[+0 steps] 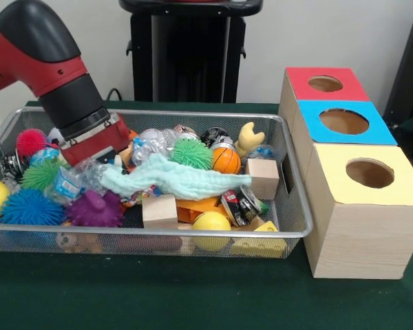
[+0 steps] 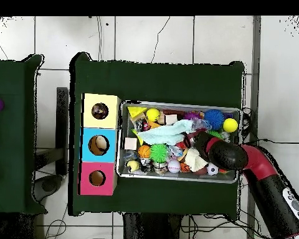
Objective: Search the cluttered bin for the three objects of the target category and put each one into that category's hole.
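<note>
The arm (image 1: 48,69) leans down into the mesh bin (image 1: 292,230), its head buried among the toys near the middle of the bin's length, so I cannot tell how the jaws stand. It seems to be digging, since the clutter hides much of what lies below. A pale green cloth (image 1: 172,180) sprawls across the middle of the bin and covers several things, which makes searching harder. Spiky balls lie near the arm: a blue one (image 1: 31,206), a purple one (image 1: 96,208) and a green one (image 1: 191,152) beyond the cloth. Wooden blocks (image 1: 160,210) sit on the cloth's box side. Just beside the bin, the red (image 1: 325,84), blue (image 1: 344,122) and yellow holes (image 1: 369,173) face up for dropping things in.
</note>
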Robot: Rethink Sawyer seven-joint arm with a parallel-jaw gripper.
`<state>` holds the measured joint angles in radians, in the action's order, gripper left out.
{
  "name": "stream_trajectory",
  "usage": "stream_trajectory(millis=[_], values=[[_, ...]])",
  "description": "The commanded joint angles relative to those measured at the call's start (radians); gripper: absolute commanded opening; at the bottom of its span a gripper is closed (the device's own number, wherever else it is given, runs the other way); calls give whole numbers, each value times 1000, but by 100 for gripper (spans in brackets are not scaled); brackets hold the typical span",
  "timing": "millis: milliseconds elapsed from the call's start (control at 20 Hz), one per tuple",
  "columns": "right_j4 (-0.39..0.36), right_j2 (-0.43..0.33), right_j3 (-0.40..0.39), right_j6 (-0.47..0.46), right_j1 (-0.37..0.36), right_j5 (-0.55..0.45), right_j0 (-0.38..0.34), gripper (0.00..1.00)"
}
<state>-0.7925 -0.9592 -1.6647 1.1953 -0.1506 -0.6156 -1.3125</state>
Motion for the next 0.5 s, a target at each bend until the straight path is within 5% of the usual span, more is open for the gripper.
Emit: stream_trajectory(millis=[50, 300, 500], values=[[-35, 16, 223, -363, -42, -132, 6, 0], [-36, 54, 108, -206, -116, -89, -4, 0], [-19, 120, -84, 23, -202, -27, -9, 0]])
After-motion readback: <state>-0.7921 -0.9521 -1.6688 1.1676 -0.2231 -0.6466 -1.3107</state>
